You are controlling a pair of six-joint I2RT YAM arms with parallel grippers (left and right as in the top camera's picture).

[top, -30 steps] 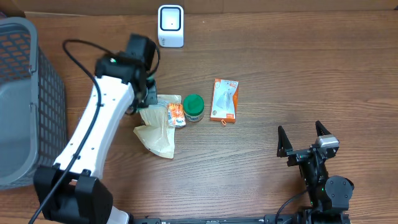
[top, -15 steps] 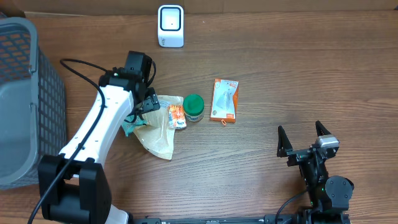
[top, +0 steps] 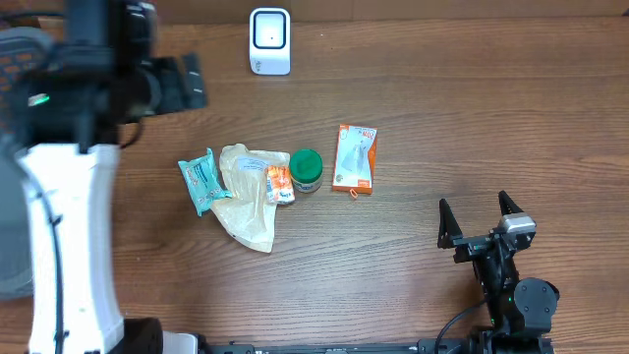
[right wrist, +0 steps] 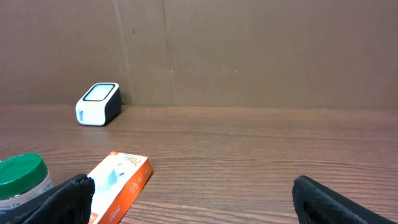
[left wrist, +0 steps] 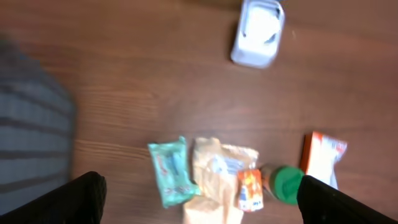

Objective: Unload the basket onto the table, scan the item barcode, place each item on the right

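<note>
At near-right table edge, R gripper (top: 474, 211) sits low w/ jaws spread, empty. Mid-table: teal packet (top: 201, 180) lies flat, just beside tan bag (top: 251, 206), then green-lid jar (top: 306, 170) & orange box (top: 355, 157) further right. L gripper (top: 187, 84) raised high over table, jaws spread, empty. Scanner (top: 269, 40) at far edge

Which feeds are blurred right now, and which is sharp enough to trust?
Overhead: the left arm is a blurred mass close to the lens, the tabletop items sharp. Left wrist: soft throughout, scanner and teal packet recognisable, print unreadable. Right wrist: crisp on the scanner and orange box.
</note>
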